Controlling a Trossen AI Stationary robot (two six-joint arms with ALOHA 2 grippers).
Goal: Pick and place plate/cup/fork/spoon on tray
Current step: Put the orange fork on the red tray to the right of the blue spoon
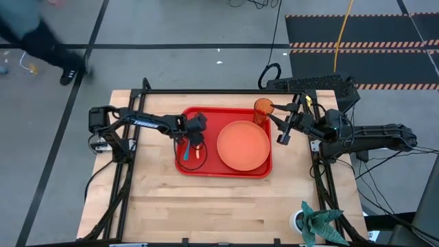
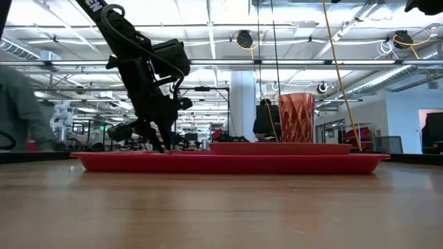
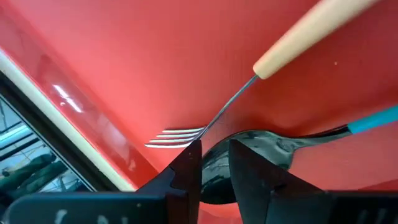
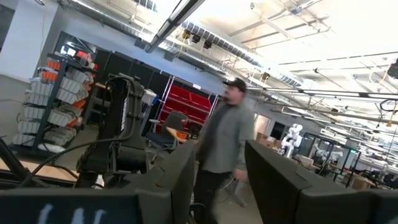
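on the red tray, the left tool straddles the spoon.

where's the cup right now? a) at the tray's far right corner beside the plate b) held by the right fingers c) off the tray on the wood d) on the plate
a: the cup stands upright at the tray's far right corner, beside the plate.
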